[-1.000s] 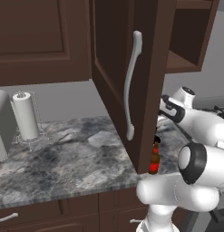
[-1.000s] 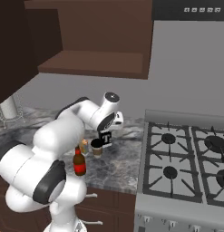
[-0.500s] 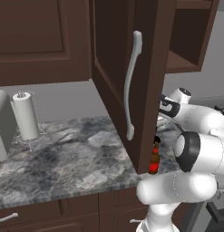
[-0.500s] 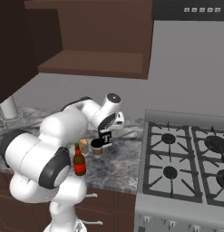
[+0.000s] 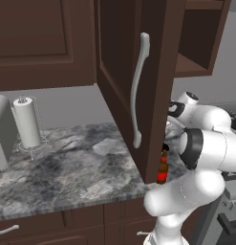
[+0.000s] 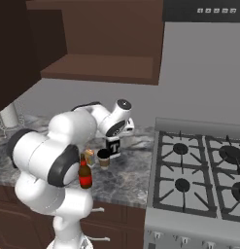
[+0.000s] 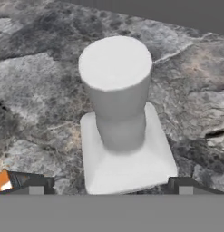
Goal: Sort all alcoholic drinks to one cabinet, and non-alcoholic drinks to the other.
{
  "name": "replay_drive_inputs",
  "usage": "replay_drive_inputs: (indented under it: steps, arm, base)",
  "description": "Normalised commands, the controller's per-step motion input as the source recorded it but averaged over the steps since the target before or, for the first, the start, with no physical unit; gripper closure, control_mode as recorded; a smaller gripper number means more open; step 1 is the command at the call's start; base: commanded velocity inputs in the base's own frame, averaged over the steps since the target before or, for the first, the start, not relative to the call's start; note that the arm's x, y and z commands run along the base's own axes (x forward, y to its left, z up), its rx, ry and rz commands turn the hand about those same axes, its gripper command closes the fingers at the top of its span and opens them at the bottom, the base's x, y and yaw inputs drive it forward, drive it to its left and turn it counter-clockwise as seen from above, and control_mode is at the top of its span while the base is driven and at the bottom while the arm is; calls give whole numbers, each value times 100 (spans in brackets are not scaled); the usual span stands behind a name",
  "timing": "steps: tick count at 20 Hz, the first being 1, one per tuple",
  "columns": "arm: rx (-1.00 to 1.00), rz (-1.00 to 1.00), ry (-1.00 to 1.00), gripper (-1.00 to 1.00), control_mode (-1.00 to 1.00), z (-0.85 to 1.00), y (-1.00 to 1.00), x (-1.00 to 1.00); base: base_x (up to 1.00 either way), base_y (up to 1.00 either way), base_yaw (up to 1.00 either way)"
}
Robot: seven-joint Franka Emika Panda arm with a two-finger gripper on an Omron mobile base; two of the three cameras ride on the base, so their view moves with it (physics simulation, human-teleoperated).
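White bottle with black "T" label (image 6: pixel 113 146) upright on granite counter (image 6: pixel 126 177), near stove (image 6: pixel 199 175); in hand view its white cap (image 7: pixel 115 63) sits directly below hand. Gripper (image 6: pixel 113 141) poised over it, jaws spread wide on either side, not yet gripping. Paper coffee cup (image 6: pixel 104 158) just left of bottle; brown bottle with red label (image 6: pixel 84 173) nearer counter front edge; yellow-orange carton (image 6: pixel 88 155) between. Open cabinet shelf (image 6: pixel 99 68) above. Judgement: sorting barely begun, all four drinks on counter.
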Motion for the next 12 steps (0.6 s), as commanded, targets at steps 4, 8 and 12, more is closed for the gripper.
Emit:
replay_drive_inputs:
  steps: [4, 8, 12]
  arm:
    - [0, 4, -1, -100, -100, -18, 0, 25]
    - [0, 5, -2, -100, -100, -23, 2, 23]
    - [0, 4, -11, -100, -100, -14, 2, 10]
  base:
    - [0, 0, 0]
    - [0, 0, 0]
    - [0, 0, 0]
